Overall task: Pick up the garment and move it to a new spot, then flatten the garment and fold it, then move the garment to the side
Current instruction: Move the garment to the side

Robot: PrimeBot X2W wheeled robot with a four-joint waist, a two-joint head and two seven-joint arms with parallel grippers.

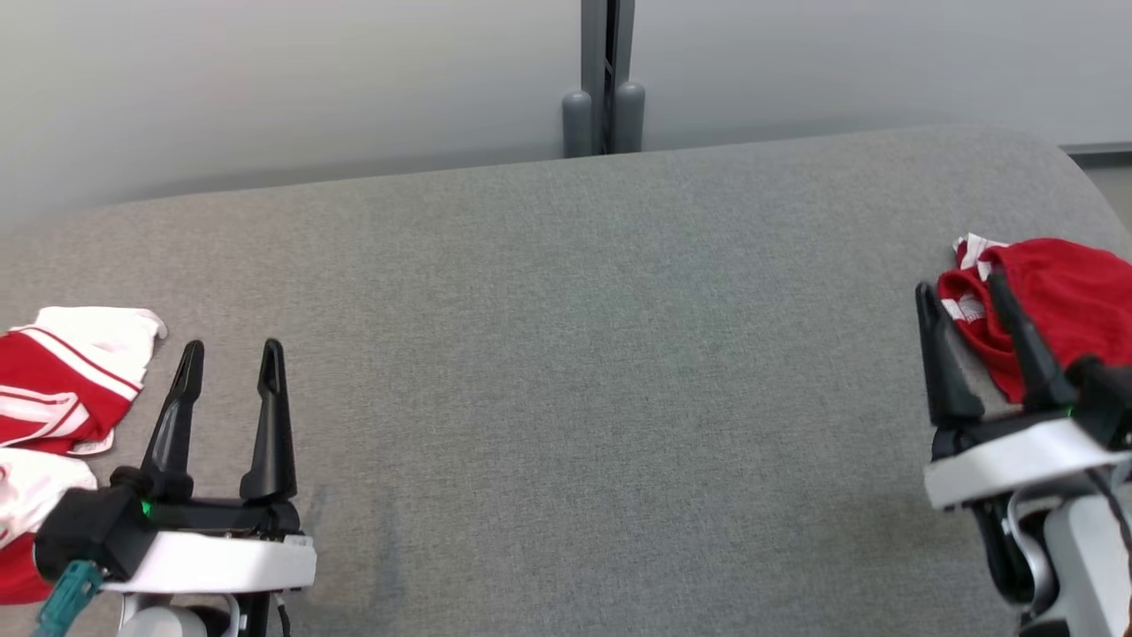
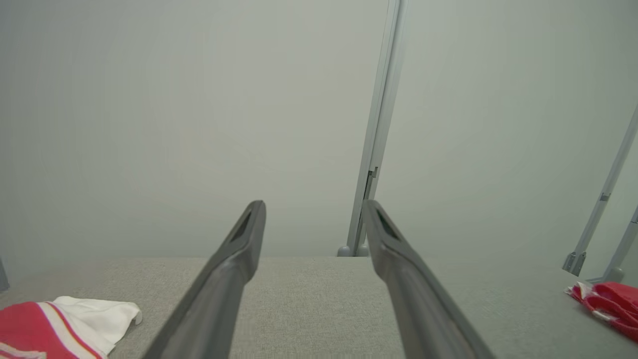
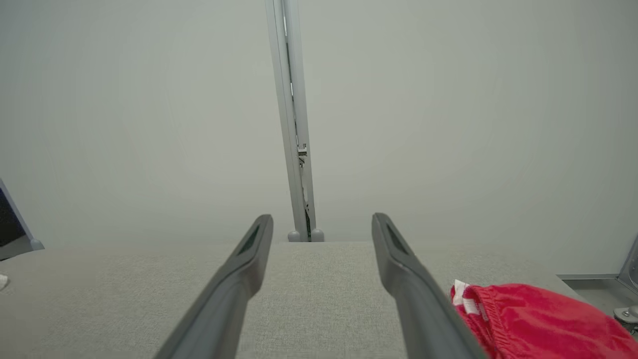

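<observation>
Nothing is held: left gripper [image 1: 233, 347] and right gripper [image 1: 959, 285] are spread open. Crumpled red garment [image 1: 1061, 283] is seen at table [image 1: 566, 310] right edge, beside the right gripper. A raised fold should be pinched deep, then lifted clear.

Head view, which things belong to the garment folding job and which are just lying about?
Job: crumpled red fabric garment at right; open left claw; open right claw; grey fabric tabletop.
Lying about: red-and-white striped cloth pile at left; grey metal post behind.
</observation>
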